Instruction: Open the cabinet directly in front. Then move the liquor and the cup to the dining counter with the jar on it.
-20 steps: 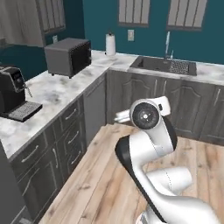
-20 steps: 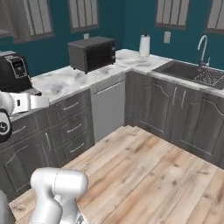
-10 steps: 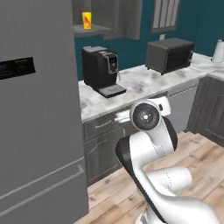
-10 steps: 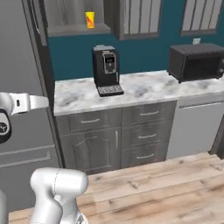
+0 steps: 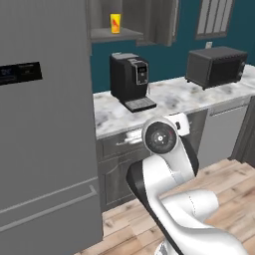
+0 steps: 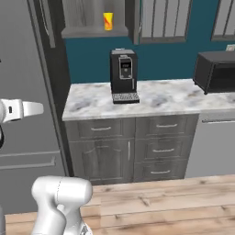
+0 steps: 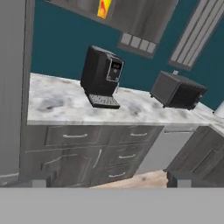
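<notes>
The cabinet (image 5: 154,20) hangs above the worktop with its door swung open and a bare shelf (image 6: 92,31) showing. On that shelf stands the small yellow cup (image 5: 115,23) (image 6: 108,20), which also appears at the top edge of the hand view (image 7: 104,8). The liquor, the jar and the dining counter are out of view. My gripper (image 7: 113,179) is open, its fingertips (image 7: 41,179) far apart with nothing between them. It hangs well below and short of the cup, at about drawer height.
A black coffee machine (image 5: 130,79) (image 6: 124,73) stands on the marble worktop (image 5: 164,97) under the cabinet. A dark microwave (image 5: 215,65) (image 7: 177,91) sits further right. A tall grey fridge (image 5: 45,124) (image 6: 23,92) stands at the left. Grey drawers (image 6: 137,151) lie below, above the wood floor (image 6: 174,197).
The whole picture has swung as the base turned: sink and corner counter left view, while fridge, coffee machine and open cabinet with the cup moved towards the centre. The gripper stays open.
</notes>
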{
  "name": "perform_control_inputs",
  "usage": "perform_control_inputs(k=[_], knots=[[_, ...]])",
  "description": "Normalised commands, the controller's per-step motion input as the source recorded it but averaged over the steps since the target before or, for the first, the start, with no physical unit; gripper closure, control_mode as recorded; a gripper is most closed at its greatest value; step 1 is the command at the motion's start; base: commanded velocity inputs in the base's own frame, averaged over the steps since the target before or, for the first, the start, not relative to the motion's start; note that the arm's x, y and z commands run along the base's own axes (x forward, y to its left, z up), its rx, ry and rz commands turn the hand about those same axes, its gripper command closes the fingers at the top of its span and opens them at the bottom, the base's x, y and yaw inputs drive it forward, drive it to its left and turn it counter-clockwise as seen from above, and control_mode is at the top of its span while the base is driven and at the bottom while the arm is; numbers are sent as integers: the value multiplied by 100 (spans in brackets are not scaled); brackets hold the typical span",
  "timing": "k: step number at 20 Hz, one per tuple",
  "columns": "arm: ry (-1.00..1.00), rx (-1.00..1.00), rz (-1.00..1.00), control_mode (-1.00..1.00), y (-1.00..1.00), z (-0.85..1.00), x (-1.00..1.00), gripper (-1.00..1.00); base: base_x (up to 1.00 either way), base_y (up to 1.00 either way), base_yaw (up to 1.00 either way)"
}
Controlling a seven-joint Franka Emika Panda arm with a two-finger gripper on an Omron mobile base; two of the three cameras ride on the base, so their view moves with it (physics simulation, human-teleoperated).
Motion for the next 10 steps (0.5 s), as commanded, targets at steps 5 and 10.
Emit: perform_control_inputs(k=[5, 10], knots=[[0, 0, 0, 100, 0, 0, 0, -100, 18, -99, 27], [0, 0, 0, 100, 0, 0, 0, -100, 63, -55, 19]])
